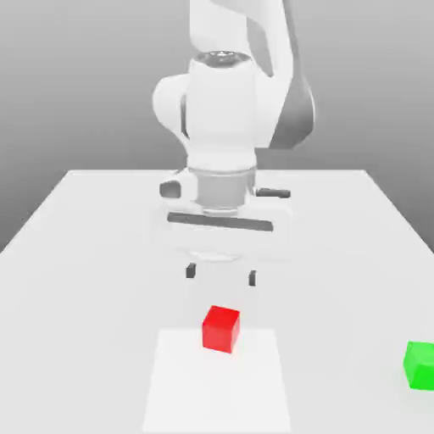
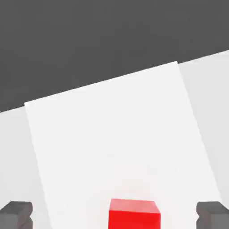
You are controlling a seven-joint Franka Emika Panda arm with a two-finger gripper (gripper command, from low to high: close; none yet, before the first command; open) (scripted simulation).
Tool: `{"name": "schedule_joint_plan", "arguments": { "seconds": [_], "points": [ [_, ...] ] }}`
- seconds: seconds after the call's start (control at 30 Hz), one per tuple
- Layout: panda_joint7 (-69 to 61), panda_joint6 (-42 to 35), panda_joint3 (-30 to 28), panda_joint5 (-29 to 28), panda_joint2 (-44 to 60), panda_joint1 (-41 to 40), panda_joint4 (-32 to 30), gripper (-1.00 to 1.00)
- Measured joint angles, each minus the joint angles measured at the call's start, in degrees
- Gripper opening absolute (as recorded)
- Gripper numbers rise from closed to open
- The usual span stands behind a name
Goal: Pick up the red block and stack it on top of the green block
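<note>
Right now the gripper (image 1: 221,274) hangs in the air above the table (image 1: 93,254), pointing straight down. Its two dark fingertips (image 1: 191,271) are spread wide apart, and nothing is between them. The red block (image 1: 221,329) sits on the table below the gripper and a little nearer to the camera. The fingertips do not touch it. From the hand view, the red block (image 2: 134,214) shows between the two dark fingertips (image 2: 17,214), with a wide gap on each side of it. The block rests on a brighter white patch (image 1: 216,381) of the table, near the far edge of that patch. In the hand view the same bright patch (image 2: 116,143) spreads out from the block, and the darker floor (image 2: 89,40) lies past the edge of the table. The green block (image 1: 420,365) sits on the table too, well apart from the red block, by the exterior view's right edge. It is not on the bright patch. Above the gripper, the big white arm (image 1: 225,102) stands tall at the back of the table. The wall (image 1: 76,76) behind it is plain gray.
</note>
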Motion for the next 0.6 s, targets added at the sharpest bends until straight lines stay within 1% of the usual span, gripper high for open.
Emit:
{"name": "schedule_joint_plan", "arguments": {
  "seconds": [0.07, 0.17, 0.2, 0.43, 0.6],
  "points": [
    [1.63, 4.63, -0.36, -1.66, 5.76, -0.08, -0.15, 0.0],
    [3.48, 10.29, -2.61, -3.99, 12.46, 1.57, 0.5, 0.0],
    [3.73, 11.85, -3.2, -4.28, 14.28, 2.08, 0.74, -1.0],
    [3.86, 12.21, -3.43, -4.4, 14.62, 2.31, 0.77, -1.0],
    [1.77, 4.54, -2.09, -1.54, 5.7, 1.77, -0.49, -1.0]
  ]
}}
